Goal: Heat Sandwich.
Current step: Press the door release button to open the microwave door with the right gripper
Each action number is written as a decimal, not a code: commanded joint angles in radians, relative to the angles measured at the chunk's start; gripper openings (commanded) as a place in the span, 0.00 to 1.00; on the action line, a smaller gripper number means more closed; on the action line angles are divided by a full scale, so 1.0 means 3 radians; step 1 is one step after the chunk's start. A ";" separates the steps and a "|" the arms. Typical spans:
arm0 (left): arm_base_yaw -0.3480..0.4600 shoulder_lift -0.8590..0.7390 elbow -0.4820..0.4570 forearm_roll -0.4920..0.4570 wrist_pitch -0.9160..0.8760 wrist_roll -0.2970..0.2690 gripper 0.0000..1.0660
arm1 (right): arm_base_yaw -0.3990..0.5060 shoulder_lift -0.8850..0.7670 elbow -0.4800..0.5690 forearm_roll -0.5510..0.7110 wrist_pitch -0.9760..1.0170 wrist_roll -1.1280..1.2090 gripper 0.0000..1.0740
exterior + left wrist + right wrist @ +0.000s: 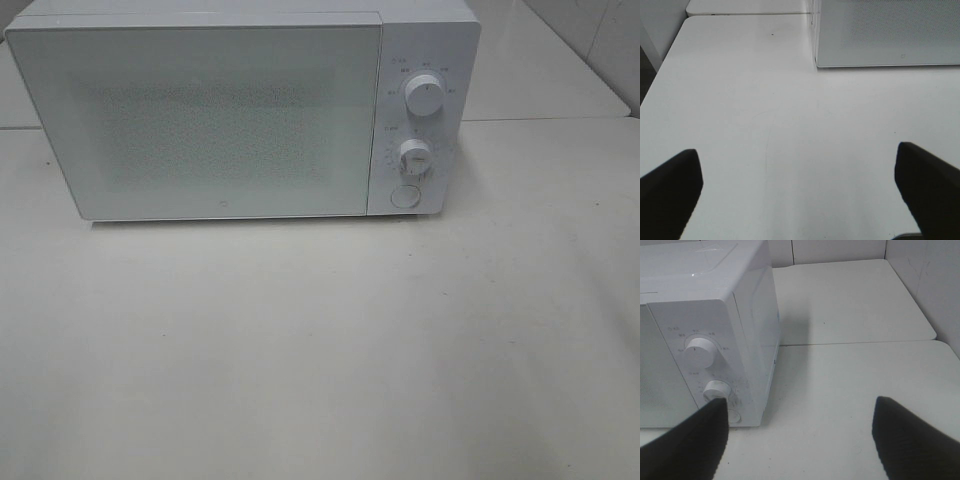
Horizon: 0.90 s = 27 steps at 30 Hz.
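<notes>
Left claw [796, 149] is hanging with its fingers spread wide and nothing between them, and the right claw [801, 401] is likewise standing open and carrying nothing. Neither is showing in the high view, so both are sitting back from the middle of the scene.

No view is showing the sandwich: it is not lying on the bare surface in front, and neither claw is gripping it. It may be sitting inside the microwave [200, 120] or somewhere out of frame; I cannot tell which, since the door [215, 110] is standing shut and its pale dotted window is giving nothing away.

Going by that, the stage of the task is not settling itself. Either loading is not yet done, or heating is under way or over and fetching is waiting. The upper knob [424, 95], lower knob [413, 155] and round button [403, 196] are standing free, with no claw touching them. The worktop [320, 350] is stretching pale around the oven.
</notes>
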<state>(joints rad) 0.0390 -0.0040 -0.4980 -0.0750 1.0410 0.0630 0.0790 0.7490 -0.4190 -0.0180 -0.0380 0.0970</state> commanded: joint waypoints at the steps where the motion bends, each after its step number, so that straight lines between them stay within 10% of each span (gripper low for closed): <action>1: -0.0003 -0.0083 0.0010 -0.0003 -0.0007 -0.0007 0.95 | -0.0030 0.0203 0.0003 0.0003 -0.0323 -0.0037 0.71; 27: -0.0003 -0.0083 0.0010 -0.0003 -0.0007 -0.0007 0.95 | 0.0150 0.1610 0.0513 0.0640 -0.2500 -0.0370 0.71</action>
<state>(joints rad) 0.0390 -0.0040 -0.4980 -0.0750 1.0410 0.0630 0.1060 1.2210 -0.2740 0.1410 -0.7250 0.0070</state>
